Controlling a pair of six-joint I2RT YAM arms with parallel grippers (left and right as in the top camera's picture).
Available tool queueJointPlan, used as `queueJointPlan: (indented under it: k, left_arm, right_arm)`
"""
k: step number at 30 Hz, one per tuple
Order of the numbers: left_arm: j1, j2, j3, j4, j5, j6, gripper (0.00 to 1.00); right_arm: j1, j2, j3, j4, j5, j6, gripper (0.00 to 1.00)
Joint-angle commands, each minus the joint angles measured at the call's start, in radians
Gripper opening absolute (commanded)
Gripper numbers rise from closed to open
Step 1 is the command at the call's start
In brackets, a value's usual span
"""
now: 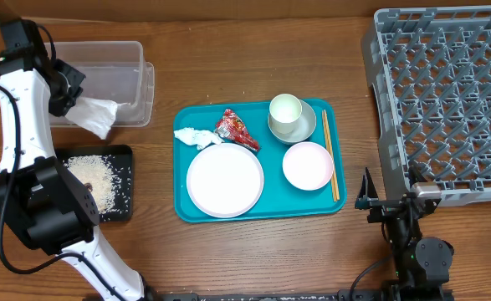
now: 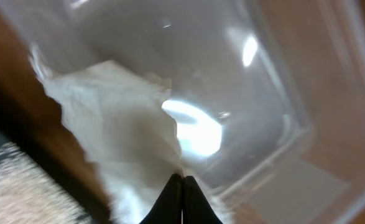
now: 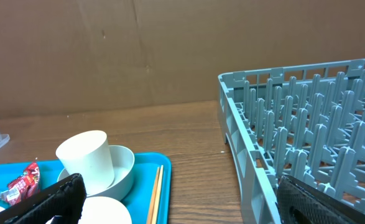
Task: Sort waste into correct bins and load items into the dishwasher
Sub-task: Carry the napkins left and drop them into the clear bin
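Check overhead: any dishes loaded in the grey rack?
No, the grey rack shows only bare pegs; plate and cup sit on the teal tray.

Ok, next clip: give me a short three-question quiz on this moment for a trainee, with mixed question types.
1. Short answer: what is the left gripper shut on at the edge of the clear rectangular plastic tub?
2. True or false: the large square grey plastic dish rack already holds a dish.
3. Multiple choice: the loose white rice grains lie in A) that tub, B) the flat shallow black rectangular tray, C) the teal serving tray.

Key
1. A crumpled white paper napkin.
2. False; no dish is in it.
3. B.
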Motion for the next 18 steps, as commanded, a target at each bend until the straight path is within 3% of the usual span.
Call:
queueJointPlan:
  k: [1, 5, 17, 18]
  left_arm:
    - [-0.003, -0.035, 0.005, 0.041, 0.13, -0.022, 0.04]
    - [-0.003, -0.038, 0.005, 0.116, 0.225, -0.022, 0.04]
    - [-0.002, -0.037, 0.008, 0.33, 0.227, -0.028, 0.04]
    - [-0.002, -0.037, 0.008, 0.33, 0.235, -0.028, 0.17]
  right_arm:
    - [-0.003, -0.01, -0.011, 0.005, 0.01, 0.008, 1.0]
    - [-0.003, -0.01, -0.011, 0.005, 0.01, 0.008, 1.0]
    - [-0.003, -0.01, -0.011, 0.005, 0.01, 0.008, 1.0]
    - [-0.003, -0.01, -0.011, 0.005, 0.01, 0.008, 1.0]
